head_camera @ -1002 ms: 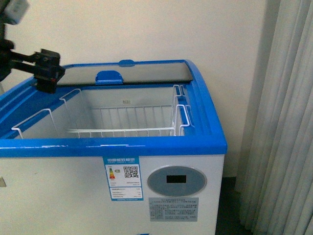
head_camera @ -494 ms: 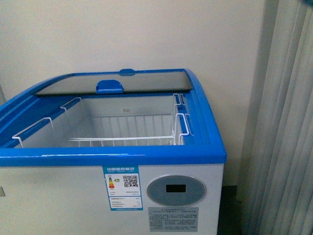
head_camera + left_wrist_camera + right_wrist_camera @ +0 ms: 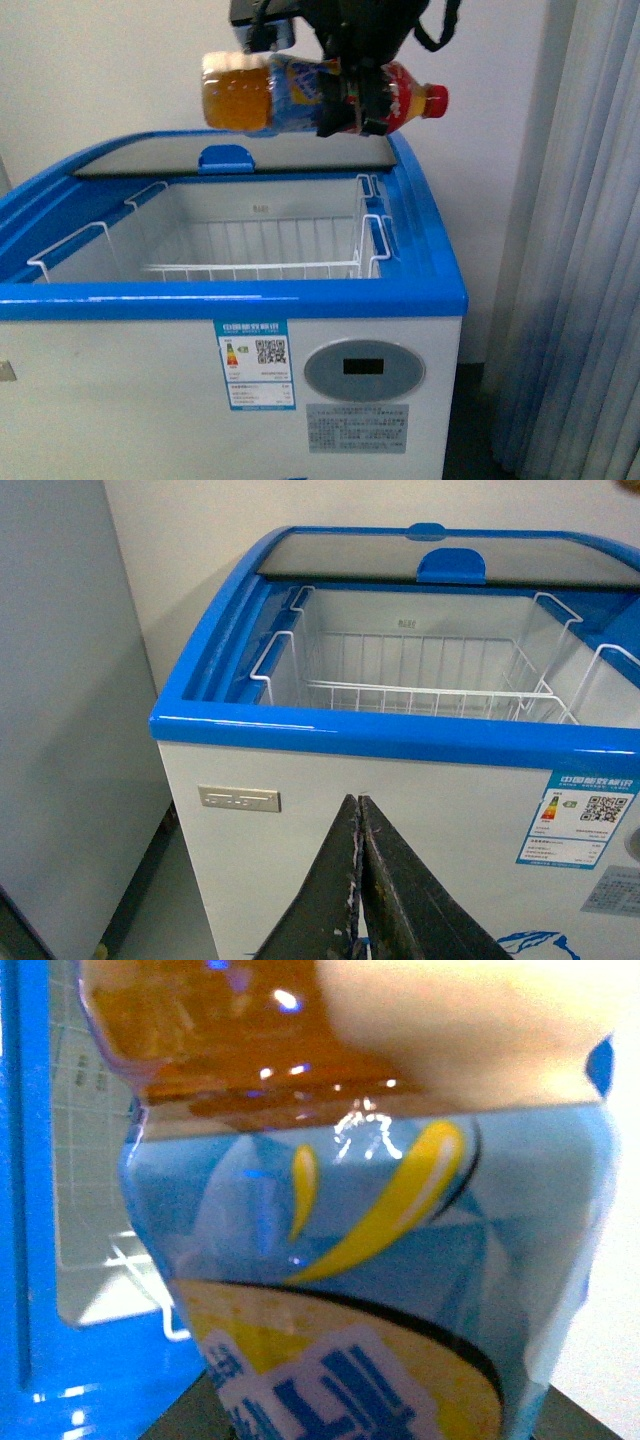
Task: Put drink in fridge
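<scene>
Front view: the drink (image 3: pixel 270 95) hangs in the air over the back part of the fridge (image 3: pixel 230 300), above the slid-back glass lid (image 3: pixel 150 158) and its blue handle (image 3: pixel 227 158), touching neither.

Long axis close to level, running across the view. The red cap (image 3: pixel 436 98) points toward the robot's right and the curtain (image 3: pixel 580 250). The broad base points left, and the cap end sits a shade lower than the base. Orange liquid fills the base half, and the label wraps the middle.

The right gripper (image 3: pixel 355 95) comes down from above and is clamped round the bottle at the cap-side end of the label, dark fingers on either side of the body. Nothing else supports the bottle.

Right wrist view: the drink (image 3: pixel 380 1260) fills nearly the whole picture — pale blue label with yellow swoosh, amber liquid beyond it. A strip of blue rim and white wire shows at one edge. The gripper's own fingers are not clearly made out here.

Fridge mouth is open. A white wire basket (image 3: pixel 250 270) hangs inside from the rim, with nothing visible in it. An oval grey display (image 3: pixel 364 368) and an energy sticker (image 3: pixel 257 364) are on the front panel.

Left wrist view: the left gripper (image 3: pixel 358 880) is low in front of the fridge's white front wall — its two dark fingers are pressed together along their length, nothing between them. A grey cabinet (image 3: pixel 60 680) stands just beside the fridge's corner.
</scene>
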Action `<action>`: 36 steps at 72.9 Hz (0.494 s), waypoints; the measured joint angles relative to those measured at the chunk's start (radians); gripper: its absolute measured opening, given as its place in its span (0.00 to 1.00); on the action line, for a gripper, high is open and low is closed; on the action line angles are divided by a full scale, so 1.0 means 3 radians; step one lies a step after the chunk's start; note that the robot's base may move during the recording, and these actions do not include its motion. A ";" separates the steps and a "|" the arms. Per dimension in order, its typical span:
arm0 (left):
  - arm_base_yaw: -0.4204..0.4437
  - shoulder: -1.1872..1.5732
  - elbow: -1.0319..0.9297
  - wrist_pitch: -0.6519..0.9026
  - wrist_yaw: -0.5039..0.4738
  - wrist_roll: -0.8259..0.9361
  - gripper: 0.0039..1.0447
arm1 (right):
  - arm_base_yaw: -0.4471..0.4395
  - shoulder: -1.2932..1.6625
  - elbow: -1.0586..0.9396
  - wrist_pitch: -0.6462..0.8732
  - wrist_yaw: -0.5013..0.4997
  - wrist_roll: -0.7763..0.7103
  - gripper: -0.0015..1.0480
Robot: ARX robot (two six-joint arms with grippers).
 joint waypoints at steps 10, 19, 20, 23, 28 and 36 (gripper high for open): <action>0.0000 -0.0211 -0.0084 -0.0125 -0.0001 0.0000 0.02 | 0.0099 0.0312 0.0359 -0.0148 0.0083 -0.0141 0.35; 0.0000 -0.0413 -0.0148 -0.0267 0.0000 0.0000 0.02 | 0.0109 0.0482 0.0618 -0.0146 0.0172 -0.0299 0.35; 0.0000 -0.0430 -0.0151 -0.0278 -0.0001 0.0000 0.02 | 0.0107 0.0519 0.0676 -0.0127 0.0183 -0.0322 0.35; 0.0000 -0.0512 -0.0170 -0.0337 -0.0001 0.0000 0.02 | 0.0102 0.0576 0.0759 -0.0086 0.0195 -0.0346 0.35; 0.0000 -0.0632 -0.0240 -0.0351 -0.0001 0.0000 0.02 | 0.0094 0.0745 0.0958 0.0010 0.0192 -0.0409 0.35; 0.0000 -0.0805 -0.0294 -0.0465 -0.0003 -0.0004 0.02 | 0.0106 0.1082 0.1074 0.0074 0.0173 -0.0467 0.35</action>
